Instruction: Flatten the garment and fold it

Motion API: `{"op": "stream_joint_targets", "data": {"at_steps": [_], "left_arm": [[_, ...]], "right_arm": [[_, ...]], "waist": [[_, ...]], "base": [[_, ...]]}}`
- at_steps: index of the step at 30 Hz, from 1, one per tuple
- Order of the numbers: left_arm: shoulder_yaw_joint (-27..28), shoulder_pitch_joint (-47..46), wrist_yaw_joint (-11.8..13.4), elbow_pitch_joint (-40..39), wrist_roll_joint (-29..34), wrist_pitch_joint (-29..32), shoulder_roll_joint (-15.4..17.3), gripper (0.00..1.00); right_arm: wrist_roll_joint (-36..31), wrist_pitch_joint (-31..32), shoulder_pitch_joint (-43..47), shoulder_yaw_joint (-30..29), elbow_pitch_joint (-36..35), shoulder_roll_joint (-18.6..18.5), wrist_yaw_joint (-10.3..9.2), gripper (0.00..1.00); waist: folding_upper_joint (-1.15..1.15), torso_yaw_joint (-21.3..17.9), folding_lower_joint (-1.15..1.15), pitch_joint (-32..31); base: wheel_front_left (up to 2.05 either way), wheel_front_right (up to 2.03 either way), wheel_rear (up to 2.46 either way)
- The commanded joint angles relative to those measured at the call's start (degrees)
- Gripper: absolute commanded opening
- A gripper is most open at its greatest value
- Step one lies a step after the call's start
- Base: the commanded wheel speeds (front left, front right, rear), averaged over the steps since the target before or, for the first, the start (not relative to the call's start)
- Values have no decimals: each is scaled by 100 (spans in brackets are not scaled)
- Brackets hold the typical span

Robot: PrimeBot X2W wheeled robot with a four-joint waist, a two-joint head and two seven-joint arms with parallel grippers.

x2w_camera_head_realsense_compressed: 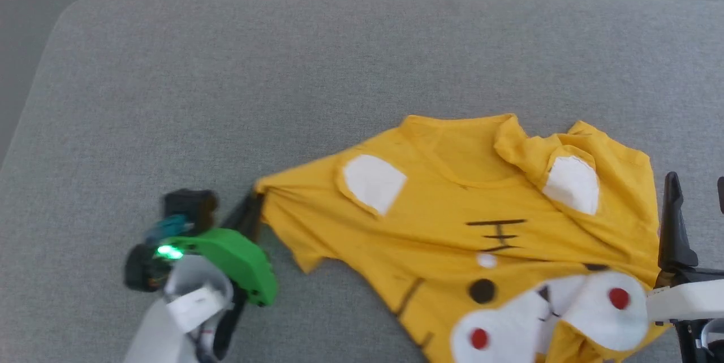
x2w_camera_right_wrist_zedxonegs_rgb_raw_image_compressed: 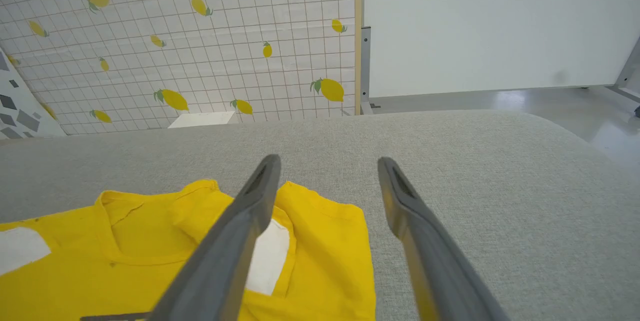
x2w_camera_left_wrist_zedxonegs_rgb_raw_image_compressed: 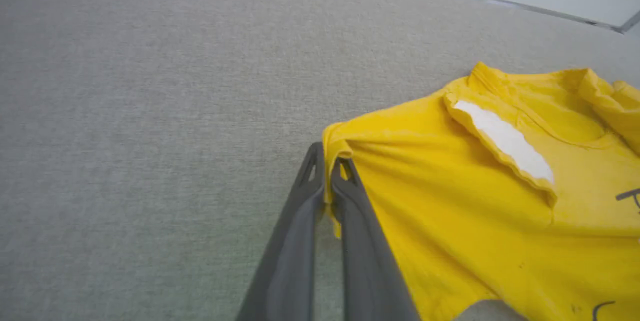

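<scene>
Head view: one garment [x2w_camera_head_realsense_compressed: 452, 199], a yellow T-shirt, lies print side up on the grey tabletop [x2w_camera_head_realsense_compressed: 226, 97], in its near right part, collar toward the far edge. Its lower part runs off the bottom of the view. On it I count two white ear patches, two red dots on a white snout, one dark round spot and a few thin black stripes. The shoulder on the robot's right is folded over on itself, so that ear patch sits on a raised flap.

Two pincers are at work. The left pincer [x2w_camera_head_realsense_compressed: 253, 204] is closed tight on the edge of the garment's sleeve; in the left wrist view yellow cloth is nipped between the two dark fingers of that pincer [x2w_camera_left_wrist_zedxonegs_rgb_raw_image_compressed: 327, 161]. The right pincer [x2w_camera_right_wrist_zedxonegs_rgb_raw_image_compressed: 327, 163] stands wide open and grips nothing, one finger above the folded shoulder, the other above bare tabletop beside the garment's edge.
</scene>
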Motion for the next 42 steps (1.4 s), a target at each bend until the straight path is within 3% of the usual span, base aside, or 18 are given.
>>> {"op": "stream_joint_targets", "data": {"at_steps": [1, 6, 11, 17, 23, 27, 32, 42], "left_arm": [[179, 150, 101, -122, -76, -140, 77, 0], [982, 739, 530, -578, -192, -436, 404, 0], [1362, 1228, 668, -799, -310, -422, 587, 0], [1386, 1321, 679, -1059, -471, -433, 493, 0], [1328, 1170, 650, -1309, -527, -455, 475, 0], [1248, 1058, 603, -1453, -558, -471, 453, 0], [1132, 933, 551, -1548, -596, -493, 399, 0], [1023, 781, 496, -1535, -657, -547, 359, 0]], "right_arm": [[37, -8, -52, 13, 12, 5, -9, 100], [13, 20, -3, -23, 5, 5, -9, 100], [-125, 167, -32, -32, -15, 5, -9, 100], [-363, 778, -445, 23, -11, 5, -9, 100], [-1017, 2080, -1258, 26, 37, -18, -9, 100], [-1064, 2950, -1592, 156, 218, -207, -9, 100], [-1061, 3339, -1917, 198, 373, -466, -9, 100], [-998, 3798, -2174, 220, 854, -596, -9, 100]], "waist": [[0, -2, 0, -8], [0, 10, 0, -7], [0, 99, 0, 14], [0, 235, 0, 69], [0, 324, 0, 341], [0, 376, 0, 555], [0, 461, 0, 776], [0, 636, 0, 1110]], "base": [[0, 0, 0], [0, 0, 0], [0, 0, 0], [0, 0, 0], [0, 0, 0], [0, 0, 0], [0, 0, 0], [0, 0, 0]]}}
